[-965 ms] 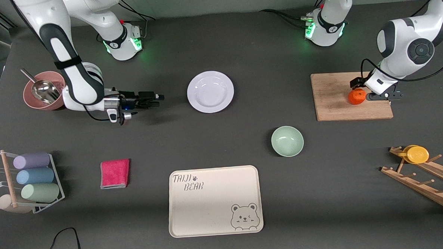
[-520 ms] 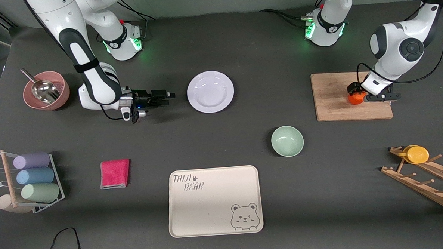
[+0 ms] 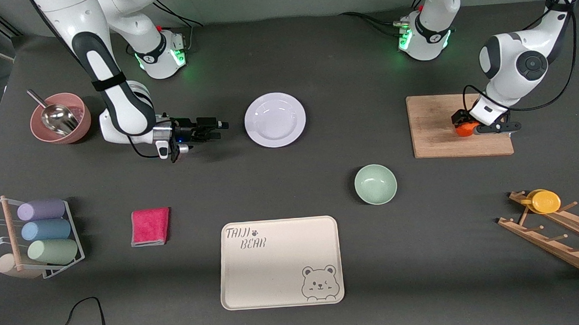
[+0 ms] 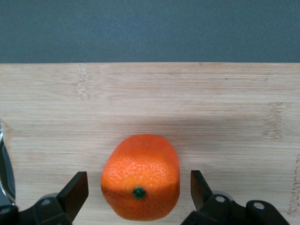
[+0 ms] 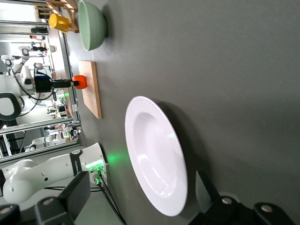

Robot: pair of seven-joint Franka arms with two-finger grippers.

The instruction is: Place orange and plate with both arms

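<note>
The orange (image 3: 463,130) sits on a wooden cutting board (image 3: 434,127) at the left arm's end of the table. My left gripper (image 3: 478,125) is down around it and open. In the left wrist view the orange (image 4: 140,176) lies between the two fingertips (image 4: 77,192) with a small gap on each side. The pale plate (image 3: 275,119) lies flat on the table mid-way between the arms. My right gripper (image 3: 221,129) is open and low beside the plate, toward the right arm's end, not touching it. The right wrist view shows the plate (image 5: 154,154) just ahead of the open fingers (image 5: 77,194).
A pale green bowl (image 3: 375,184) and a cream bear tray (image 3: 280,263) lie nearer the front camera. There is a pink cloth (image 3: 150,226), a pink bowl with a metal scoop (image 3: 60,118), a cup rack (image 3: 38,237), and a wooden rack with a yellow mug (image 3: 545,201).
My right gripper has moved along the table toward the plate. My left gripper has come down around the orange, covering more of it.
</note>
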